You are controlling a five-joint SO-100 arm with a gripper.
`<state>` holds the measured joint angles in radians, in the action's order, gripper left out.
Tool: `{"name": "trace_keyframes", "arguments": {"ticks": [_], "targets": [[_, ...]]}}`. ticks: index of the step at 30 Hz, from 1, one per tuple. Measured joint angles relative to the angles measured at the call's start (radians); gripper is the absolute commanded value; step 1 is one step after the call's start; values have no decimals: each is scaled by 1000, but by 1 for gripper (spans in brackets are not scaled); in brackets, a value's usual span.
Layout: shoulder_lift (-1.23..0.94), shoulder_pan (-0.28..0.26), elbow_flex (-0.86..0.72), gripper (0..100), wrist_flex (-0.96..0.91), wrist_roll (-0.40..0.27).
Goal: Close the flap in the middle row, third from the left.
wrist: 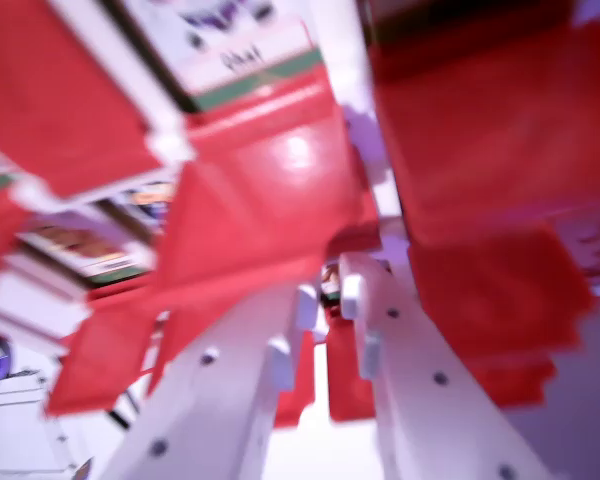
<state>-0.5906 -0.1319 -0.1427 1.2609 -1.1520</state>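
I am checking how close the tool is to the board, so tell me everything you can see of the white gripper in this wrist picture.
The white plastic gripper reaches up from the bottom edge as two broad, matte fingers dotted with small dark screws. They converge toward rounded tips with a narrow gap between them, so the jaws stand nearly together with nothing clearly held. The tips sit against or just before the lower edge of a glossy red plastic flap at the picture's centre; blur hides whether they touch. More red flaps surround it.

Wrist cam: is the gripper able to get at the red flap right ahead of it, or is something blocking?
Probably yes. The gripper sits right at the red flap, tips apparently against its lower edge, nothing between them. The picture is motion-blurred, so actual contact is uncertain.
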Motion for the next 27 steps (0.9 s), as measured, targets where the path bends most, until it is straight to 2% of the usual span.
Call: {"name": "trace_keyframes", "arguments": {"ticks": [11, 18, 27], "targets": [[-232, 0, -127, 2, 35, -5], [-428, -2, -284, 2, 63, -43], [-736, -40, -523, 2, 64, -94]]}}
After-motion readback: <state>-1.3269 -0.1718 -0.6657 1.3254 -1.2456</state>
